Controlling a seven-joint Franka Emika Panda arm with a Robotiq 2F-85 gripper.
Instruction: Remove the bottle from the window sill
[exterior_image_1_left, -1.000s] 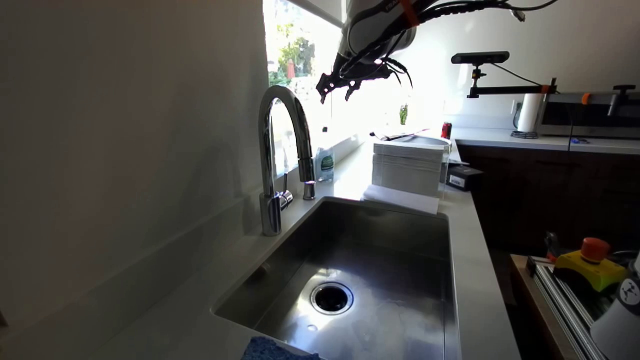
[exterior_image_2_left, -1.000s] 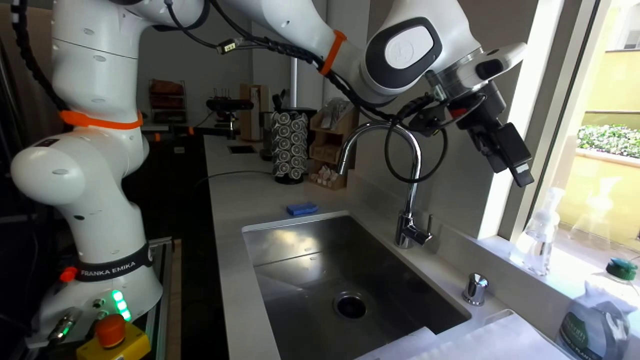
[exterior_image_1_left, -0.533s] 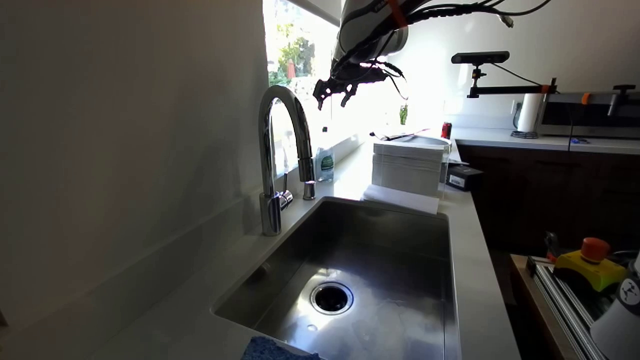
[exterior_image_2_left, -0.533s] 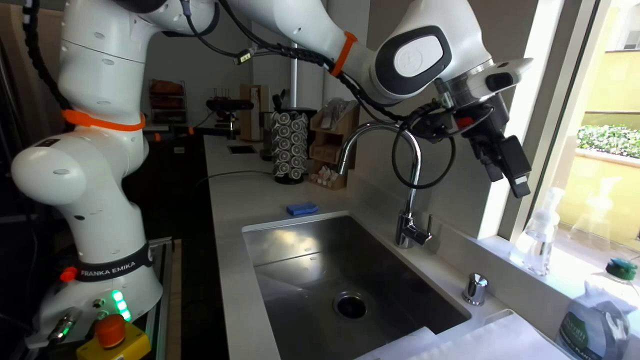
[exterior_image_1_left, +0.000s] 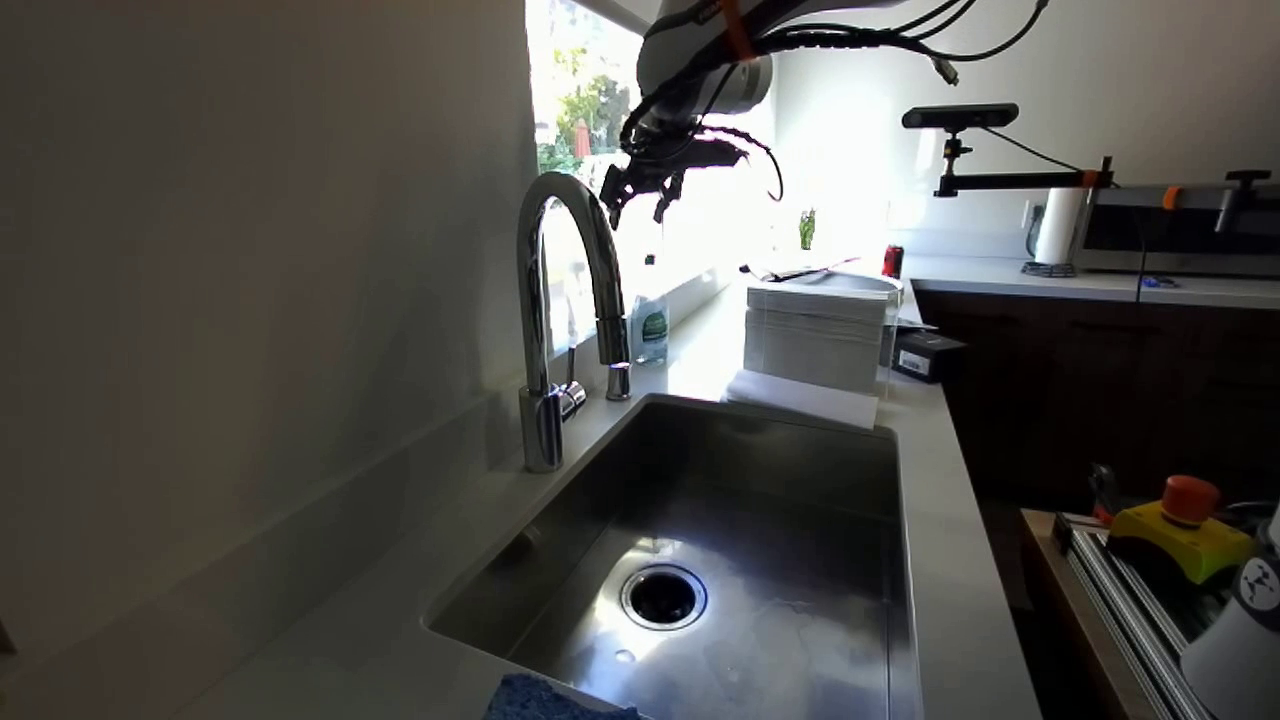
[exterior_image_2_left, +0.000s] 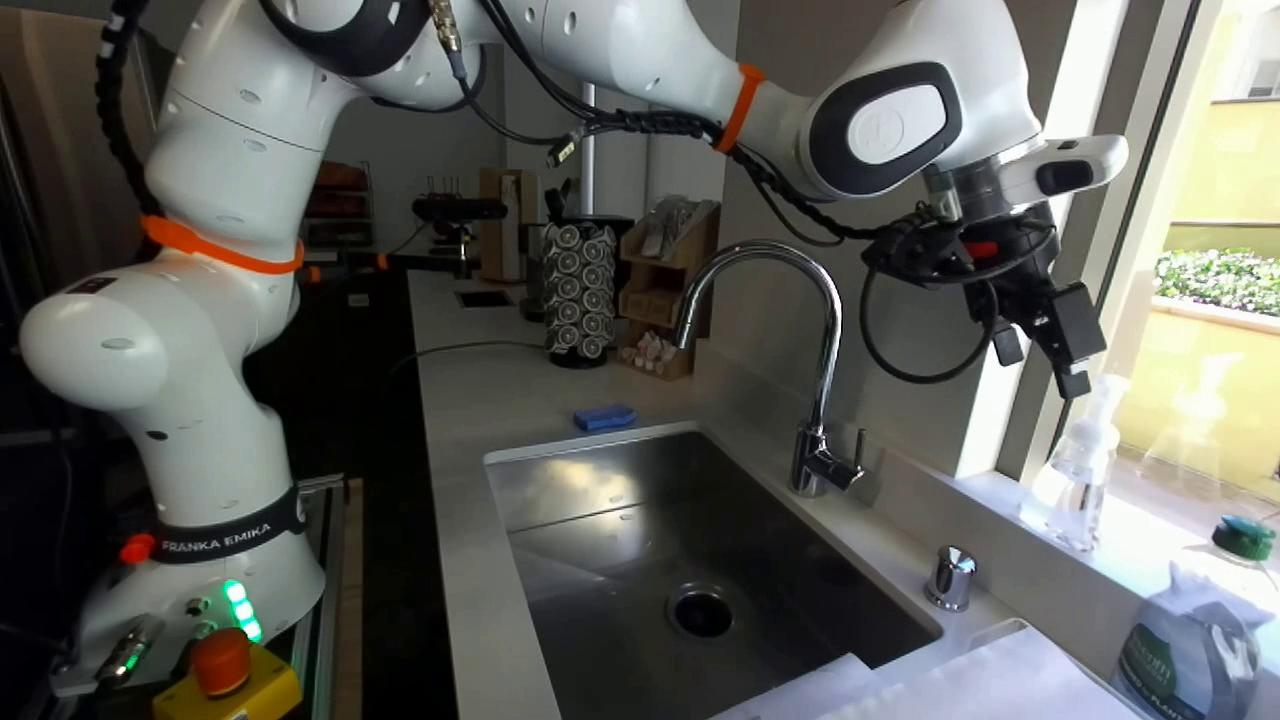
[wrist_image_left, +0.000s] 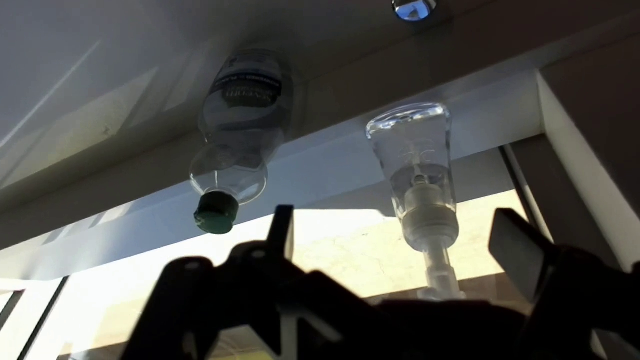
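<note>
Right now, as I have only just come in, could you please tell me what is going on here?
A robot arm seems to be here to take the pump bottle off the sill, where it stands upright. It is not picked up yet: the gripper hangs open near it, holding nothing. In the wrist view the pump bottle shows between the fingers, with a gap to each. The green-capped bottle stands on the counter, so it is probably not the target.

Clear pump btl (wrist_image_left: 422, 192) stands upright on sill (wrist_image_left: 325, 172), prob. part-full.
</note>
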